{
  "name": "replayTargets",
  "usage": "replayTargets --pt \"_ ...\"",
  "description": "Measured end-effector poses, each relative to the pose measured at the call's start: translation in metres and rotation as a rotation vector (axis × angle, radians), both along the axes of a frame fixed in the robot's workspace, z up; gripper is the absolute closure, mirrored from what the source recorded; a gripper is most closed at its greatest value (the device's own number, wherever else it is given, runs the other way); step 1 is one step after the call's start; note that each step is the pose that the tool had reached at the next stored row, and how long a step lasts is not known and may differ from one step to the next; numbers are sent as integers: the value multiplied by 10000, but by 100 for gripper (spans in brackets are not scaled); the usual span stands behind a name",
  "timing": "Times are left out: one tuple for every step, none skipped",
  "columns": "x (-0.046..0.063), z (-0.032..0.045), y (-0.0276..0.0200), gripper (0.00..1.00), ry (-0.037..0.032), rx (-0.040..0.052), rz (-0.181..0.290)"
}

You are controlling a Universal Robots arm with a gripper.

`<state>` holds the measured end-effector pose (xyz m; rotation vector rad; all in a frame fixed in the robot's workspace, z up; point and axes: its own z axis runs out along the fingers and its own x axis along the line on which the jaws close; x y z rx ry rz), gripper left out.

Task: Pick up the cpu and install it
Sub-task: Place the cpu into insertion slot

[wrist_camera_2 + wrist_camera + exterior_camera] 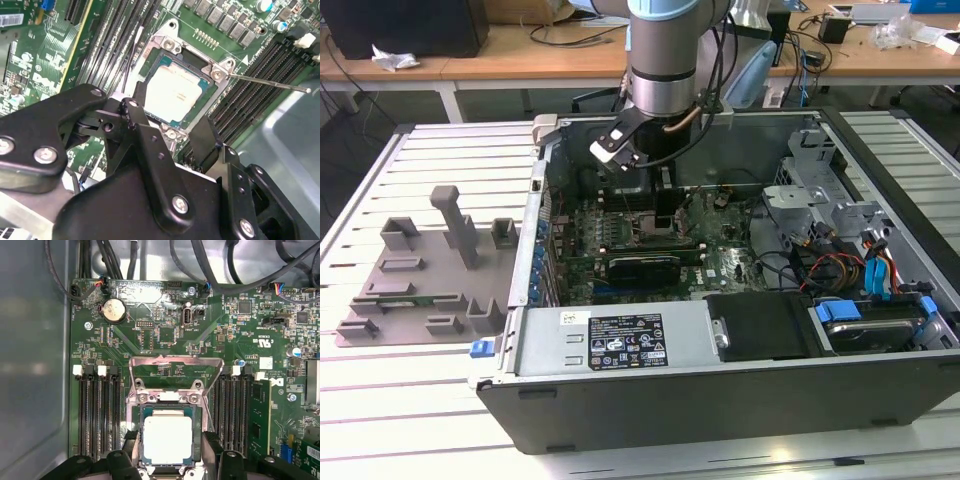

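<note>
Inside the open PC case, on the mobo, the cpu lies flat in its socket, w/ the load plate swung up and the thin lever rod sticking out to one side. The pincer hangs right over it, fingers spread, one each side of the chip, apparently not touching it.

Handling, as a judgement: light, rigid, flat; the smooth metal lid is prob. slippery, and the underside contacts and socket pins are fragile. Hold belongs on two opposite edges of the green rim, kept level.

Room is tight. RAM slots flank the socket on both sides, and a fitted RAM stick stands just beyond one bank. In the exterior view, from the arm, the PSU sits at 6 o'clock, the drive cage at 3 o'clock, and the grey fixture blocks on the surface at 9 o'clock. Free room looks to be upward only.
</note>
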<state>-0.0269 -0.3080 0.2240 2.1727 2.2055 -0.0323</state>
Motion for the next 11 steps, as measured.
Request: replayTargets --pt "0 0 0 38 0 -1 0" --pt "0 0 0 38 1 -2 0" --pt "0 0 0 38 0 -2 0" --pt "0 0 0 40 1 -3 0" --pt "0 0 0 53 1 -3 -1" --pt "0 1 0 59 1 -5 0" --pt "0 1 0 65 1 -4 0" --pt "0 1 0 65 1 -5 0" --pt "0 1 0 71 1 -5 -1" --pt "0 0 0 77 1 -6 0" --pt "0 0 0 83 1 -5 0"
